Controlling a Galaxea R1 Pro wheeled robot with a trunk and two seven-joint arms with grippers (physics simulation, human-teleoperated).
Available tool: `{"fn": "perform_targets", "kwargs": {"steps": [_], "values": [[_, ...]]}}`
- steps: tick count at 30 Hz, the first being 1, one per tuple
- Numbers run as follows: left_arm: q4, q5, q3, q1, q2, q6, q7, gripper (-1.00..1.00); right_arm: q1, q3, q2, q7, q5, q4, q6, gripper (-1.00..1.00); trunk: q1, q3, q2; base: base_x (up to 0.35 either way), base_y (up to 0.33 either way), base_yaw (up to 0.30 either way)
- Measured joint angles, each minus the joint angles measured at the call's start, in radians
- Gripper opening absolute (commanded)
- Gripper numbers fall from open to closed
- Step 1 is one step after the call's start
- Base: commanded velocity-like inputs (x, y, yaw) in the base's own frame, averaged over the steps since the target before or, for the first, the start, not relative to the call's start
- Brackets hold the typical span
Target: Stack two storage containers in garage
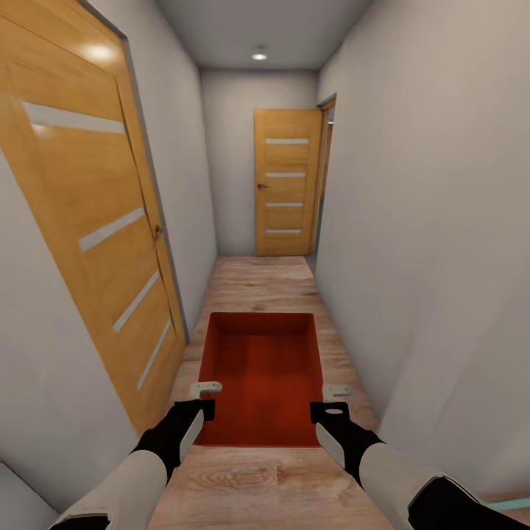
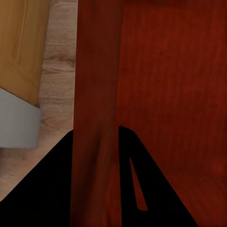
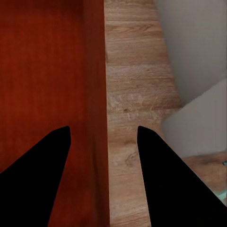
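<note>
- Head view: narrow hallway, pale grey walls, light wood-plank floor. Wooden door with pale horizontal strips on the robot's left, a second like it at the far end.
- Orange-red storage container, lidless, carried level in front of the robot between both arms, above the planks.
- Left gripper: closed on the container's left side wall near the robot's end.
- Left wrist view: dark fingers sit either side of the wall, touching it.
- Right gripper: at the right side wall.
- Right wrist view: fingers straddle the wall, one inside, one outside; gap visible on the outer side, so can't tell if it's clamped.
</note>
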Motion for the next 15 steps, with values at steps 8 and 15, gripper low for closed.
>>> {"fn": "perform_targets", "kwargs": {"steps": [8,15], "values": [[0.001,-0.001,0.001,0.000,-0.001,0.000,0.000,-1.00,0.000,0.002,0.000,0.000,-0.003,0.001,0.000,-1.00,0.000,0.000,0.000,0.322,0.000,0.000],[0.001,-0.001,0.000,0.000,-0.001,0.000,0.000,-1.00,0.000,0.002,0.000,0.000,-0.003,0.001,0.000,-1.00,0.000,0.000,0.000,0.322,0.000,0.000]]}}
